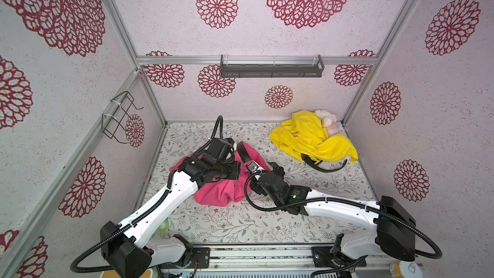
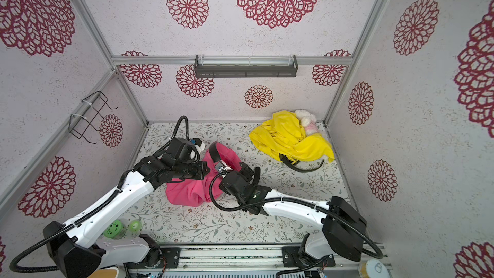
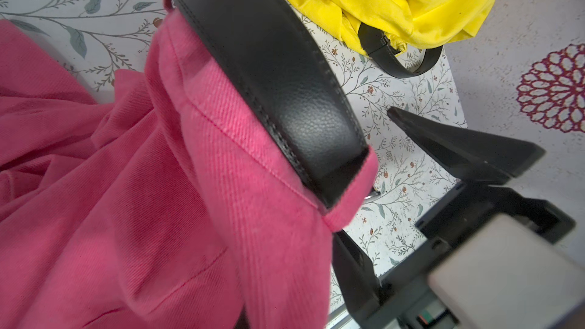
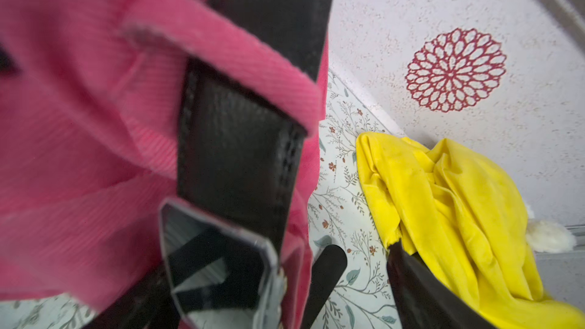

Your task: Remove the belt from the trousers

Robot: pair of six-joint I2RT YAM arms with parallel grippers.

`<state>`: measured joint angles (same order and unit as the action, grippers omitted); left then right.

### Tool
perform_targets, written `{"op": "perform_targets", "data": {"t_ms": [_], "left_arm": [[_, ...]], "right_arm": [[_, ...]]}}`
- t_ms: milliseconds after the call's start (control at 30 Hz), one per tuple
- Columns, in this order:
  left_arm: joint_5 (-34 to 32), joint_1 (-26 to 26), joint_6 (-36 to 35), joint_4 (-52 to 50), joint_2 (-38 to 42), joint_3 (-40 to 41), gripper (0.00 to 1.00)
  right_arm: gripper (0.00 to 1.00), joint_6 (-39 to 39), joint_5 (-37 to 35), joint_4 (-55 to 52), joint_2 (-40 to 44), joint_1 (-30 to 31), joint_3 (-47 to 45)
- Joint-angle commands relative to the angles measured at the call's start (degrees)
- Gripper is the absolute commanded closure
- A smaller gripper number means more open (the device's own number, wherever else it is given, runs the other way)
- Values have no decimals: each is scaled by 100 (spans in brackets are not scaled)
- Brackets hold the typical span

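Buckle point(image 4: 218, 267) of the black belt point(image 3: 269, 68) sits right up against the right wrist cam: shiny metal frame, blurred, w/ a pink belt loop point(image 4: 221, 49) crossing the strap next to it. The belt is threaded through the loops of the pink trousers point(image 1: 213, 191), which are bunched mid-worktop point(image 1: 240, 223) btwn the two arms, waistband end raised.

The left wrist view adds detail the top views lack: leather grain, edge stitching, twill weave of the cloth. It also shows the right fingers point(image 3: 459, 147) spread wide, one each side of the buckle end, gripping nothing. The left fingers point(image 2: 204, 169) are closed, pinching trouser cloth. Their tips are buried in folds in both top views and hidden in the left wrist view.

Lettering: pale marks by the green light point(image 1: 294, 196) on the right arm are too small to read.

Further out, a yellow garment point(image 1: 312, 137) lies at the far right corner, w/ a second black belt point(image 1: 323, 168) curling out from under it. A white-pink plush point(image 1: 327, 121) is tucked behind it by the wall. In a top view two green round items point(image 2: 113, 229) show near the left arm's base; in a top view only one green item point(image 1: 163, 225) peeks past the arm. A wire rack point(image 1: 117, 119) hangs on the left wall and a grey shelf point(image 1: 271, 69) on the back wall.
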<state>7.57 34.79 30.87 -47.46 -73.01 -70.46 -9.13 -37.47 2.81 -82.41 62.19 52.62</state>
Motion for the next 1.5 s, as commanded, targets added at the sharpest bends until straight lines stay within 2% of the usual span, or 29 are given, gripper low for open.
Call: {"op": "perform_targets", "data": {"t_ms": [0, 100, 167, 267, 300, 633, 833, 900, 933, 1033, 1167, 1333, 1467], "left_arm": [[126, 37, 116, 242, 250, -206, 100], [124, 32, 106, 234, 283, -179, 100], [78, 31, 94, 203, 304, -141, 100], [-22, -13, 53, 177, 336, -44, 100], [-56, -51, 42, 179, 349, 10, 100], [-293, -691, -377, 237, 197, 327, 100], [-564, -959, -553, 415, -104, 522, 100], [-616, -1017, -523, 621, -176, 673, 100], [-579, -1025, -500, 701, -218, 715, 91], [-415, -898, -426, 782, -173, 645, 35], [-1221, -209, -640, 756, 270, 375, 2], [-1573, 466, -806, 942, 399, 132, 3], [-1782, 547, -808, 928, 13, 45, 3]], "right_arm": [[2, -394, -592, 618, -145, 21, 111], [4, -622, -771, 1011, -207, 21, 36], [18, -726, -784, 1217, -135, 21, -29], [52, -829, -621, 1316, 145, 22, -172], [56, -870, -546, 1275, 249, 21, -218], [84, -924, 1427, -440, 1636, -81, -225], [100, -925, 1755, -1212, 1994, -206, -19], [100, -852, 1929, -1271, 2119, -363, -50], [100, -805, 2050, -1295, 2177, -453, -50], [100, -753, 2398, -1445, 2246, -650, 88], [100, -831, 2743, -1787, 2087, -839, 441], [100, -915, 2987, -1897, 1934, -1011, 725], [100, -916, 3133, -1876, 1948, -1068, 832]]}}
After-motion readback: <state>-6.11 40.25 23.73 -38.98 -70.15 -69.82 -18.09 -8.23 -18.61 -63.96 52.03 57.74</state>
